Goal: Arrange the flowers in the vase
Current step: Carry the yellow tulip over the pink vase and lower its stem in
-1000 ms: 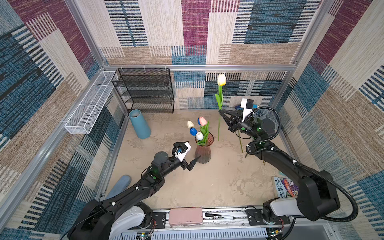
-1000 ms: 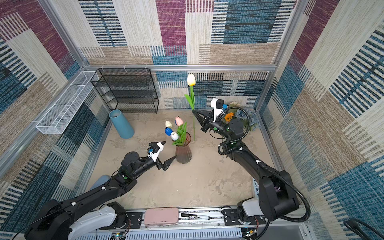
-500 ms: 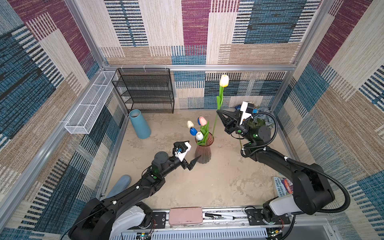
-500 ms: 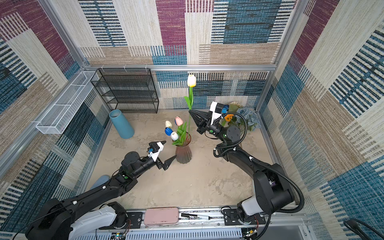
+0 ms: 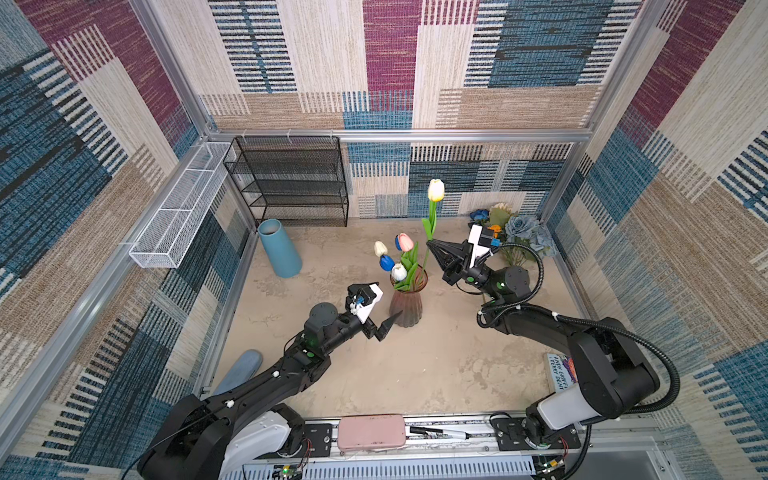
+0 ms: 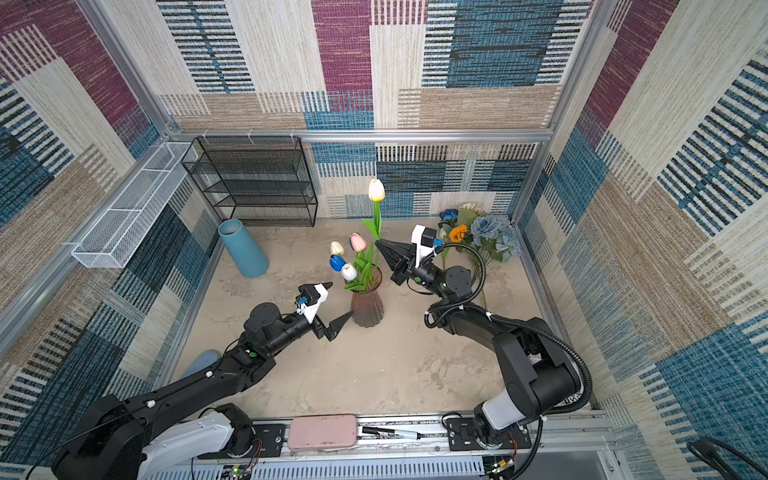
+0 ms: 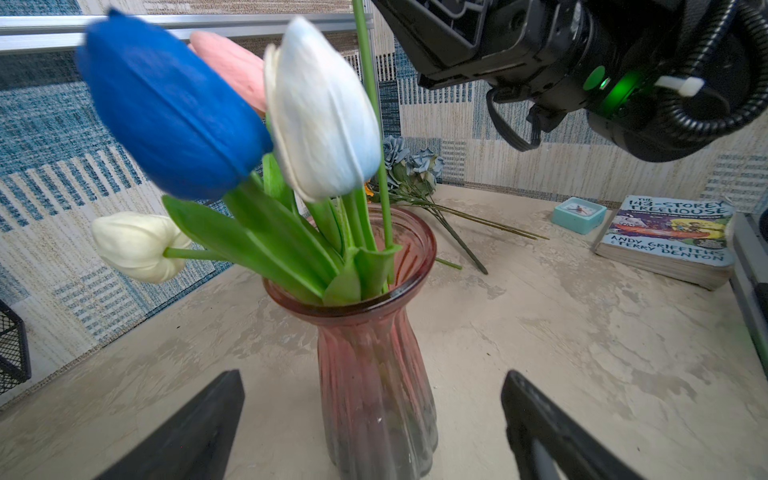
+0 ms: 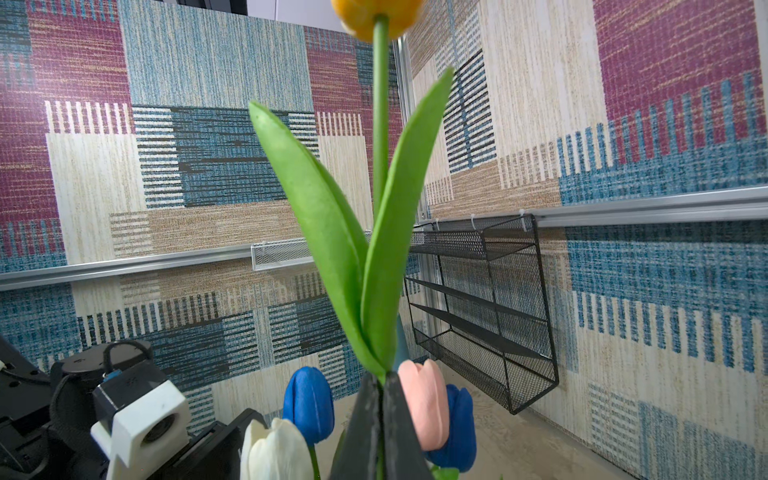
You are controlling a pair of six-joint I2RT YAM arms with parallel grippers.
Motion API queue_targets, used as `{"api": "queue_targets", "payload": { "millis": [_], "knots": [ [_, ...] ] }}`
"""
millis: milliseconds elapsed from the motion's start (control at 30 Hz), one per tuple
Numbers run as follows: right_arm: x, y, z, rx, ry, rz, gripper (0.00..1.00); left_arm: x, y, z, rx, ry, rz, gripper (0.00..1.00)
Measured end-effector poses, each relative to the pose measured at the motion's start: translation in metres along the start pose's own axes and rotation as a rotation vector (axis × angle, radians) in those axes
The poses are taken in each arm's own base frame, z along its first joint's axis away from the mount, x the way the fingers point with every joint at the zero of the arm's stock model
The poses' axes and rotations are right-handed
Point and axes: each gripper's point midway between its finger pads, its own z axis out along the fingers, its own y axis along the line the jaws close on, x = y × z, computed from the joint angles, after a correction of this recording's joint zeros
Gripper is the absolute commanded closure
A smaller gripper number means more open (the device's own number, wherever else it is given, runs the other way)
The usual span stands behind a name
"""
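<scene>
A ribbed pink glass vase (image 5: pixel 406 308) stands upright near the middle of the tabletop (image 5: pixel 415 374). Five small tulips already sit in it, and their heads lean out toward the left arm's side. They are a cream tulip (image 7: pixel 133 245), two blue tulips (image 7: pixel 166 112), a pink tulip (image 7: pixel 232 62) and a white tulip (image 7: pixel 324 112), all on green stems with broad leaves.

The right fingers (image 8: pixel 365 424) are pressed together on the thin stem of a yellow tulip (image 5: pixel 436 190), just under its two long green leaves. This tulip stands nearly upright, with its head well above the others. In the left wrist view its stem runs down past the white tulip into the vase mouth.

The left fingers (image 7: pixel 187 428) are spread wide and hold nothing. They sit low, one to each side of the vase body. In that wrist view they are clear of the glass. In a top view the nearer fingertip looks very close to the vase wall, and I cannot tell whether it touches.

The remaining flowers lie in the far right corner of the tabletop, heads toward the wall. They are a dusty-blue rose bunch (image 6: pixel 492 232), an orange sunflower (image 6: pixel 457 232) and a deep-blue rose (image 6: pixel 449 215), with long stems trailing forward.

A blue cylinder (image 5: pixel 278 249) stands at the back left, and a book (image 7: pixel 669 237) lies on the right edge.
</scene>
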Motion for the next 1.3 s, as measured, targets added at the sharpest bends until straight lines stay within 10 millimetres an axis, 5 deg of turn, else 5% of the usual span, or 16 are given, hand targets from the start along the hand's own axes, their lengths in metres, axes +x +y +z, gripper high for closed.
{"api": "queue_targets", "payload": {
  "millis": [300, 433, 700, 1033, 1300],
  "knots": [
    [0.030, 0.006, -0.002, -0.007, 0.058, -0.064, 0.99, 0.003, 0.002, 0.008, 0.005, 0.013, -0.004, 0.01],
    [0.043, 0.004, -0.003, 0.009, 0.094, -0.073, 0.73, 0.001, 0.002, 0.011, 0.006, 0.011, -0.004, 0.01],
    [0.037, 0.003, -0.009, 0.076, 0.108, -0.148, 0.61, -0.002, 0.003, 0.011, 0.005, 0.007, -0.002, 0.01],
    [0.031, 0.000, -0.011, 0.118, 0.142, -0.207, 0.13, -0.001, 0.004, 0.016, 0.006, 0.013, -0.004, 0.01],
    [0.018, 0.011, -0.022, 0.130, 0.149, -0.279, 0.05, -0.011, 0.004, 0.013, 0.006, -0.011, 0.004, 0.01]
  ]
}}
